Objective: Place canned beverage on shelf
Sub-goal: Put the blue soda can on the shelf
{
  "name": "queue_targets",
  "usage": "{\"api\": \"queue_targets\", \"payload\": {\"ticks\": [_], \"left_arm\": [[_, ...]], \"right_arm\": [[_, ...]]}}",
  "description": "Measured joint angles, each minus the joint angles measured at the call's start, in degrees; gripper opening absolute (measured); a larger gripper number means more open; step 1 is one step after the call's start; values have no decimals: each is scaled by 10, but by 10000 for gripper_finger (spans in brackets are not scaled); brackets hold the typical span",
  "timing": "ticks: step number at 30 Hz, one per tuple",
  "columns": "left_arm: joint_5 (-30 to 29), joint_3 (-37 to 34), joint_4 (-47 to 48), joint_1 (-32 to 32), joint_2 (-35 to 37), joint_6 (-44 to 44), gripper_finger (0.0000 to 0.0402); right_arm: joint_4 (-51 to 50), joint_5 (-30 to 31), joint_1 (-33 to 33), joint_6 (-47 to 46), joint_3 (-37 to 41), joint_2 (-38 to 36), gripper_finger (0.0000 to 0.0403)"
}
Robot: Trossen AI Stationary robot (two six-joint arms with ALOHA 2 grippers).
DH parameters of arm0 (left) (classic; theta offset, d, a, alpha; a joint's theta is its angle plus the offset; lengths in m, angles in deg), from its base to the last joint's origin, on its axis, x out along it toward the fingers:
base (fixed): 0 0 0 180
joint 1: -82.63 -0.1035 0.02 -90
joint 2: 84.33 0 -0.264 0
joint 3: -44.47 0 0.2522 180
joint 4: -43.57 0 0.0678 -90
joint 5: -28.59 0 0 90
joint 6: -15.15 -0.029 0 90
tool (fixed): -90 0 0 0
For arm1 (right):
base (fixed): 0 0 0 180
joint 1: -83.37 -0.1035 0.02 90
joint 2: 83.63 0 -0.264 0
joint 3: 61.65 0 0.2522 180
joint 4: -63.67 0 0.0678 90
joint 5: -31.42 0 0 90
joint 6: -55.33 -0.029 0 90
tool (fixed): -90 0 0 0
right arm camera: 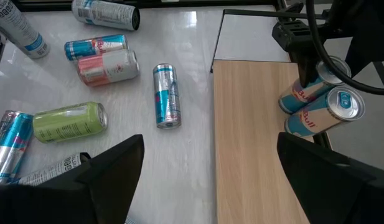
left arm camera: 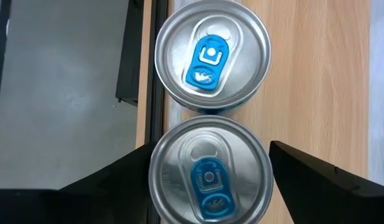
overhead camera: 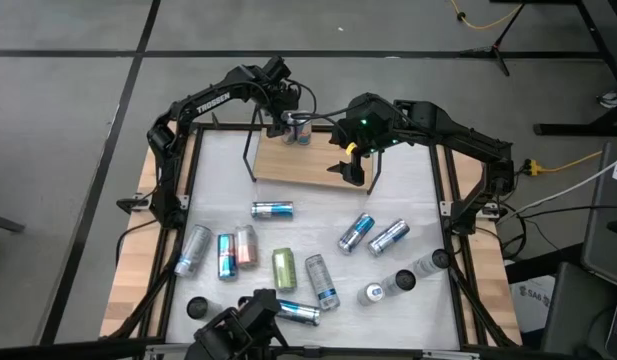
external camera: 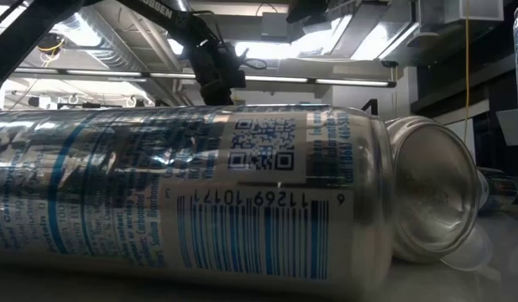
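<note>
I am putting a can on the shelf (overhead camera: 298,165), the light wooden board with thin black wire ends at the far side of the table (overhead camera: 318,220). My left gripper (left arm camera: 207,180) is right over the far edge of that board, and its two dark fingers (left arm camera: 126,171) sit one on each side of a silver can with a blue tab (left arm camera: 208,180). They look pressed against it, so I think I am holding it. It stands upright, touching a second can with a blue tab (left arm camera: 211,55) that is already on the board. My right gripper (right arm camera: 210,168) waits above the near edge of the shelf with its fingers wide apart and nothing in them. Many more cans lie on their sides on the table, like the green can (right arm camera: 70,121). I think this can is in its spot, so next I should let go and lift straight up, slowly, so I do not bump the two cans
</note>
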Motion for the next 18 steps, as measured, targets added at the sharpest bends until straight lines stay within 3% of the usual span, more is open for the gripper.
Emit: {"api": "queue_targets", "payload": {"ticks": [18], "left_arm": [[5,0,-17,0,0,13,297]], "right_arm": [[0,0,0,0,0,0,358]]}}
